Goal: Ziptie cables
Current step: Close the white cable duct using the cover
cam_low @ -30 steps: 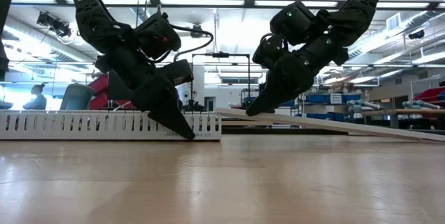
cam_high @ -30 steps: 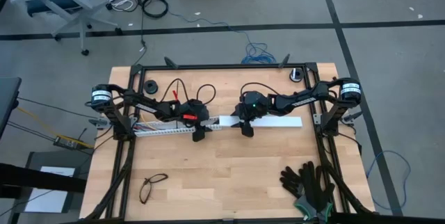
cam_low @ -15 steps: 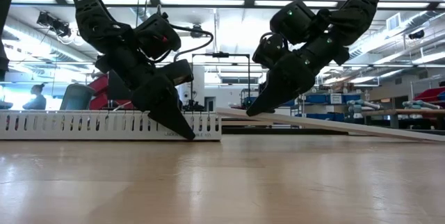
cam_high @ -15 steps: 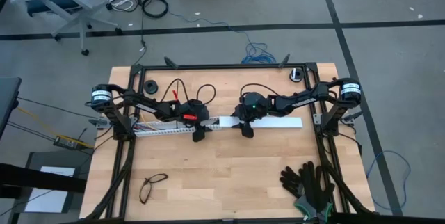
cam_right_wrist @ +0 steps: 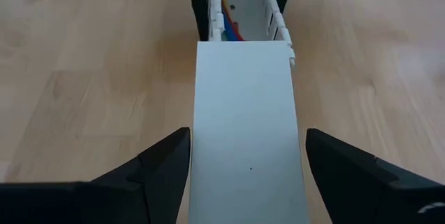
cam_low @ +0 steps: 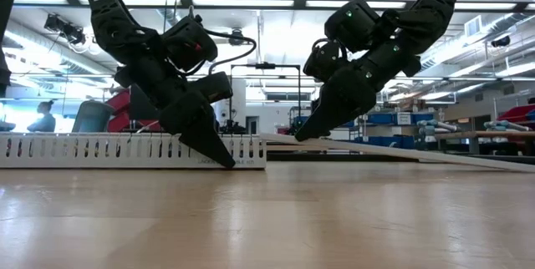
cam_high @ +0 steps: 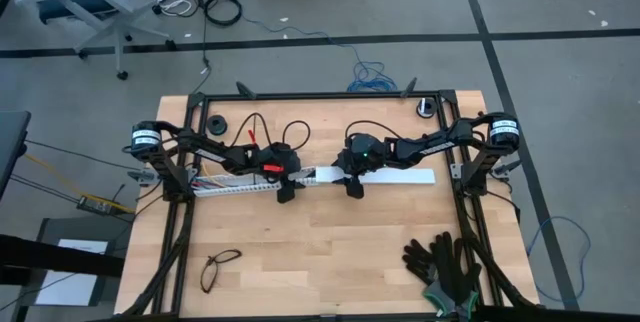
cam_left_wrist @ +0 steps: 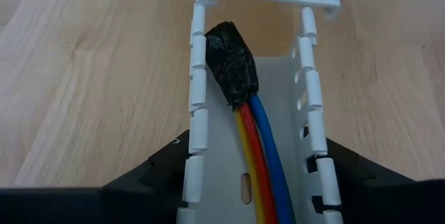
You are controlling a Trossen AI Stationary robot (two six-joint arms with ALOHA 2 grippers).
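Note:
A white slotted cable duct [cam_high: 240, 188] lies along the table, left of centre. The cables [cam_left_wrist: 261, 154], yellow, red and blue with a black-taped end [cam_left_wrist: 231, 64], lie inside its channel. My left gripper [cam_high: 285, 194] straddles the duct near its right end and is shut on it. A flat white cover strip [cam_high: 400, 175] slants from the duct's right end [cam_low: 266, 137] down to the table on the right. My right gripper [cam_right_wrist: 247, 140] is open, one finger on either side of the strip, with a small gap at each edge. My left gripper pinches the duct between its two fingers, one on each outer side wall [cam_left_wrist: 189, 175], near the duct's right end. The fingers [cam_left_wrist: 163, 175] slant down from the table's left and run along the duct. The duct lies flat on the table, open side up.
Black gloves [cam_high: 445, 262] lie at the near right corner and a pair of glasses [cam_high: 220, 267] at the near left. A black roll [cam_high: 216, 125] and red and black leads [cam_high: 258, 132] sit behind the left arm. Bare wood stretches across the near half.

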